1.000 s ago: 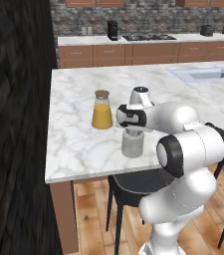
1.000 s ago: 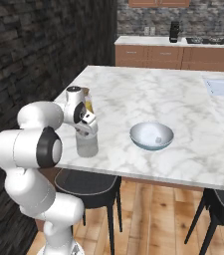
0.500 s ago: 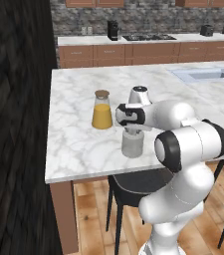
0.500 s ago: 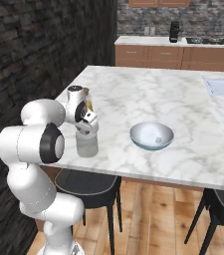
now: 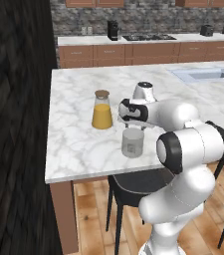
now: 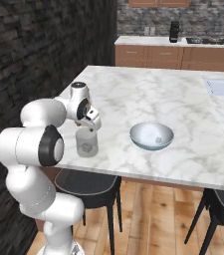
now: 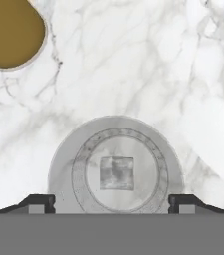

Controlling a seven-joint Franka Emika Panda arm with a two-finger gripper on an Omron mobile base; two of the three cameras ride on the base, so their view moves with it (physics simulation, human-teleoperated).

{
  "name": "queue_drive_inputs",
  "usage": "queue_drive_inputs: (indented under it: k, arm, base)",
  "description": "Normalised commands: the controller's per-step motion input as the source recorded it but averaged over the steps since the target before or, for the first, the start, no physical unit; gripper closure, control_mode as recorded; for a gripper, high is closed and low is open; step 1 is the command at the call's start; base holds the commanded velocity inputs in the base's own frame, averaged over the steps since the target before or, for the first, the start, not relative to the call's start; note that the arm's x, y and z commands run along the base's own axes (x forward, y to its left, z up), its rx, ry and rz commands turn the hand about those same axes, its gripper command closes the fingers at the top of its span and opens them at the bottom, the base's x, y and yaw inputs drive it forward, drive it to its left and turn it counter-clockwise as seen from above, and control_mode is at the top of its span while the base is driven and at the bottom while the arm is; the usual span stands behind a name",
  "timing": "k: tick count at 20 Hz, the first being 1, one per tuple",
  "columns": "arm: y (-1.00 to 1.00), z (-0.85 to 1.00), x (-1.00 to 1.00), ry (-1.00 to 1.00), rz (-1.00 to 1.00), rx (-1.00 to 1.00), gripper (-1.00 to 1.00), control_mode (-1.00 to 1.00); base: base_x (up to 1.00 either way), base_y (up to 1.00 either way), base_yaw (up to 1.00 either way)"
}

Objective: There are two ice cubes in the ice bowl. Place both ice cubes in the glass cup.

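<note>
Gripper above the glass cup, one ice cube already inside

The gripper (image 7: pixel 111 201) hangs over the glass cup (image 5: pixel 132 142), which stands near the front edge of the marble counter (image 5: pixel 73 144), toward its left corner. Its jaws stand wide apart, spanning the cup's rim and holding nothing. One ice cube (image 7: pixel 116 173) lies flat on the cup's bottom. The ice bowl (image 6: pixel 152 136) sits to the right, well apart from the cup, with another ice cube (image 6: pixel 158 140) in it. A carafe of orange juice (image 5: pixel 102 110) stands just behind and left of the cup.
</note>
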Motion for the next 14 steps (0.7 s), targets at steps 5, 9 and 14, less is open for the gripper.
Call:
queue_drive_inputs:
  k: [5, 9, 14]
  arm:
    - [-0.2, 0.76, -0.42, -0.01, -0.03, 0.02, -1.0, -1.0]
    - [-0.63, 0.03, -0.76, 0.04, -0.09, -0.03, -1.0, -1.0]
    - [-0.65, 0.01, -0.51, 0.0, -0.06, -0.14, -1.0, -1.0]
  base:
    - [0.0, 0.0, 0.0]
    - [0.0, 0.0, 0.0]
    - [0.0, 0.0, 0.0]
